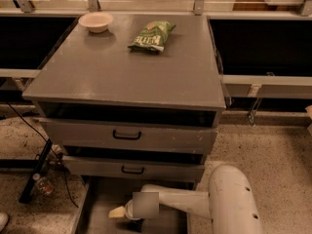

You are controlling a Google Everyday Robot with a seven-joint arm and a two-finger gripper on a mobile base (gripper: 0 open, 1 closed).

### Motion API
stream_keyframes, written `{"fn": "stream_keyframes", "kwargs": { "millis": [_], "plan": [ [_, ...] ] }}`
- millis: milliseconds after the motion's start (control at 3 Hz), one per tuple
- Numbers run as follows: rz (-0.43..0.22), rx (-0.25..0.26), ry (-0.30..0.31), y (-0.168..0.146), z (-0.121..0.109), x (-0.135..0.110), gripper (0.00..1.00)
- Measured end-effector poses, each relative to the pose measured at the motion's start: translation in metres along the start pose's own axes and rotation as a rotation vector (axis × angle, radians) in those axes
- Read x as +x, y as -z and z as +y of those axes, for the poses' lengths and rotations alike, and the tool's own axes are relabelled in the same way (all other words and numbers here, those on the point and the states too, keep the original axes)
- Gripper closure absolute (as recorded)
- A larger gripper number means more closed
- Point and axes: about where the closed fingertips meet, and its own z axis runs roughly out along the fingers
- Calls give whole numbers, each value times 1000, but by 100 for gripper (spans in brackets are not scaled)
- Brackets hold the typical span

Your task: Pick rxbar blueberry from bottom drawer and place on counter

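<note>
The bottom drawer (103, 201) is pulled out at the foot of the grey cabinet. My white arm (180, 203) reaches into it from the right. My gripper (117, 212) sits low over the drawer floor near its left side, its pale tip pointing left. The rxbar blueberry is hidden; only a dark patch (135, 224) shows just under the gripper's wrist, and I cannot tell what it is. The counter (122, 77) is the broad grey top above.
A green chip bag (152, 35) and a pale bowl (96, 21) lie at the back of the counter. Two upper drawers (127, 135) with black handles stick out slightly above my arm. A black stand leg (34, 177), cables and a small bottle (43, 185) are on the floor at left.
</note>
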Motion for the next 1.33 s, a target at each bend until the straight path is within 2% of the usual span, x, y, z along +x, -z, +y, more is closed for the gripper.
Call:
{"fn": "stream_keyframes", "kwargs": {
  "millis": [1000, 1333],
  "plan": [
    [1, 20, -28, 2, -7, 0, 0],
    [1, 20, -28, 2, -7, 0, 14]
  ]
}}
